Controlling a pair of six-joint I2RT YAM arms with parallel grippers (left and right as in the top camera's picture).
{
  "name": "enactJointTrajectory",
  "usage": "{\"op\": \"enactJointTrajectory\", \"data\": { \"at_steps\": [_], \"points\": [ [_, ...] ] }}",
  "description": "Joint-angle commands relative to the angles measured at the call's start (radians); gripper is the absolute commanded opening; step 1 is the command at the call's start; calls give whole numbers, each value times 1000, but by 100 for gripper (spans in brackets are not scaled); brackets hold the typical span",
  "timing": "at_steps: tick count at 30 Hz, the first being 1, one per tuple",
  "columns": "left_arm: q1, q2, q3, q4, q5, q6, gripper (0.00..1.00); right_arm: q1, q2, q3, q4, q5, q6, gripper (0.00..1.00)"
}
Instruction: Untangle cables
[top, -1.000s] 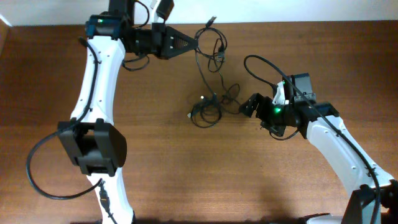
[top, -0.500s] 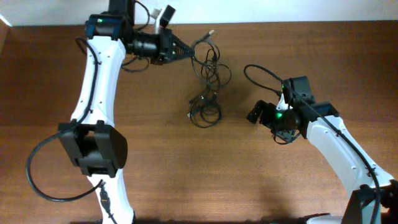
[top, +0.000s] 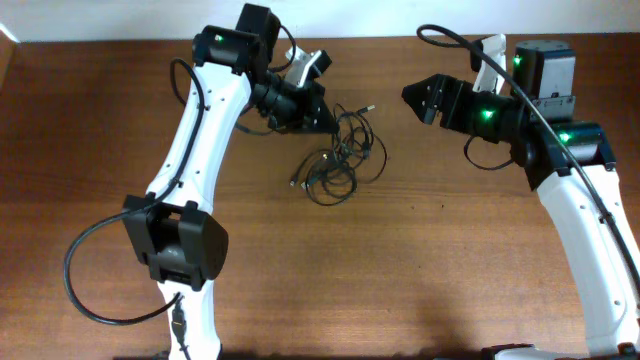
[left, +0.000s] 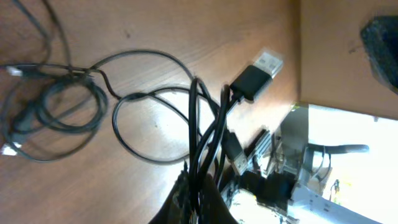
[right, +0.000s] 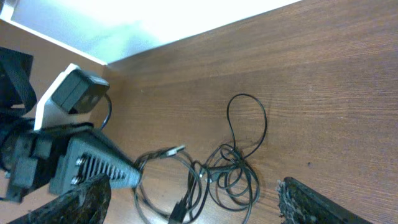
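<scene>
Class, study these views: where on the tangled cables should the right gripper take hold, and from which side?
Take the single loop jutting from the knot toward the right gripper, coming down from that side. It lies flat and open, clear of the strands pinched in the left gripper, so pulling there probably loosens the knot.

Matt wood-grain table (top: 300, 280), smooth black rubbery cables (left: 202, 155), shiny metal plug tip (left: 268, 61), white plastic arms (top: 190, 140)
</scene>
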Motion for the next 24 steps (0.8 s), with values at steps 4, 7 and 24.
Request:
{"op": "enactJointTrajectory", "data": {
  "at_steps": [4,7,24],
  "points": [
    [-8,-43,14,-58,218,171,0,85,-3,13,-139,-12,-8,82],
    [-8,-43,14,18,226,170,0,97,-3,13,-182,1,-8,75],
    [-8,-43,14,87,324,80,0,97,80,13,-77,223,-7,13]
  ]
}}
